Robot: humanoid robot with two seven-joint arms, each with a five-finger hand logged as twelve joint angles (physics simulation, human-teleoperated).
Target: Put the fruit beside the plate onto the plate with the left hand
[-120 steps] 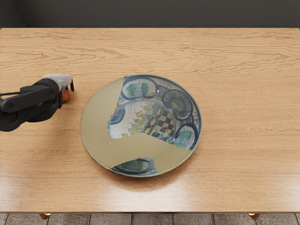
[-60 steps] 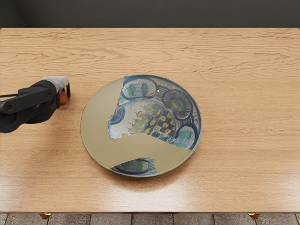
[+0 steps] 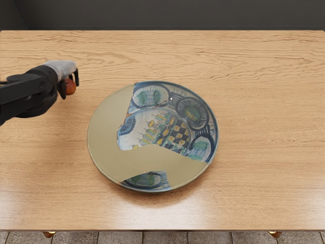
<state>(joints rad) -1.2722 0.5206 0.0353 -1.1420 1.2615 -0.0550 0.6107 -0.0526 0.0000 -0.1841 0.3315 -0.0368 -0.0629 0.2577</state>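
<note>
orange fruit up off the table

the wooden table [image 3: 264,198] lies nearest, with the patterned plate [image 3: 104,140] bare at its middle. beyond, to the plate's left, the left hand [image 3: 61,73] curls round the small orange fruit [image 3: 69,87]. a second ago it sat lower; now it has risen, so the pick seems done and the carry to the plate remains.

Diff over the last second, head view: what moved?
The left hand, closed around the small orange-red fruit, moved up in the picture, and the fruit went with it, so it looks lifted off the table. It is still left of the plate, not over it. Plate and table are unchanged.
</note>
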